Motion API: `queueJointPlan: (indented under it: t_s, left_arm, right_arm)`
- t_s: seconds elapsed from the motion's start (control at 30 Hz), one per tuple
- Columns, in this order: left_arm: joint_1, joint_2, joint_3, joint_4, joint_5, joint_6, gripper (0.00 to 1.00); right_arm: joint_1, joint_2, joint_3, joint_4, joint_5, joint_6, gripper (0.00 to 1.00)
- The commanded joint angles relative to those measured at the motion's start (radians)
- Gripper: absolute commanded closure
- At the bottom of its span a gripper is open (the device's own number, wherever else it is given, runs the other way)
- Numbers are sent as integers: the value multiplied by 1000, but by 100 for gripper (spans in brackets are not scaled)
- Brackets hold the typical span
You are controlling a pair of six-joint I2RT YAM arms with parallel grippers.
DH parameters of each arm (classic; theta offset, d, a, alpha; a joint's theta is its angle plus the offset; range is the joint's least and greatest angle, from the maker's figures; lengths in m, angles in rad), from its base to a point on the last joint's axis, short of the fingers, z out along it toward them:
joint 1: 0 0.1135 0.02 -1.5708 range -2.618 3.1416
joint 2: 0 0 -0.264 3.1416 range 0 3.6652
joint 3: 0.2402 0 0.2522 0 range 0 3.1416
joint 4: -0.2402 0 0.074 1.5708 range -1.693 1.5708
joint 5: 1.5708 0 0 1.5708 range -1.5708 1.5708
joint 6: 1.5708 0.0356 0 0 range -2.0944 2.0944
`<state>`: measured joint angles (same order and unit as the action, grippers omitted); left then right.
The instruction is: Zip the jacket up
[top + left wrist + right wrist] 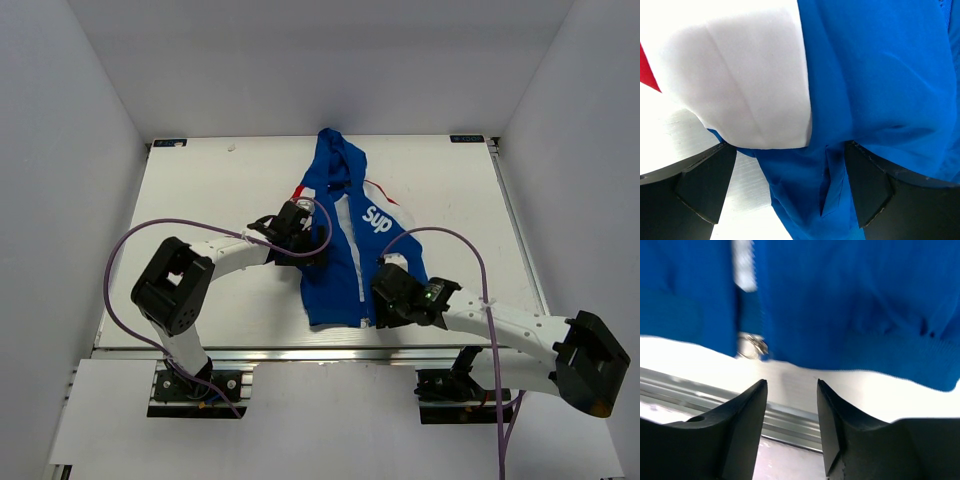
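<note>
We had left gripper [788, 150] wide open, straddling jacket [345, 250] front, likely to anchor it. Right gripper [791, 385] half open, empty, aimed at zipper pull [751, 345] by hem.

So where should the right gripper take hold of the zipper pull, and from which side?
Probably by the metal loop of the zipper pull, which pokes out below the hem of the jacket. Come from the near edge of the table, where the pull lies clear of fabric. The open right gripper faces it, aimed slightly to its right.
</note>
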<state>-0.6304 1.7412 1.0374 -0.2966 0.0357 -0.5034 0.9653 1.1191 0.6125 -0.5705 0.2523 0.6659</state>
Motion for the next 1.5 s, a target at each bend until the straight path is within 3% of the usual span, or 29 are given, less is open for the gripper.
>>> queueJointPlan:
  t_s: [0.0, 0.73, 0.83, 0.97, 1.17, 1.47]
  left_arm:
    - [0, -14, 18, 5, 1, 11, 2]
    - [0, -28, -4, 16, 7, 8, 2]
    - [0, -28, -5, 13, 4, 6, 2]
    - [0, -31, -5, 10, -3, 6, 2]
    - [0, -26, 3, -6, -20, 9, 2]
    - [0, -35, 13, -3, -2, 12, 2]
  right_arm:
    - [6, 20, 55, 58, 39, 43, 49]
    - [6, 288, 93, 70, 79, 78, 47]
    - [6, 291, 92, 69, 81, 78, 59]
    - [4, 271, 86, 70, 79, 74, 86]
    - [4, 162, 87, 66, 59, 38, 100]
    - [-86, -48, 66, 170, -125, -98, 100]
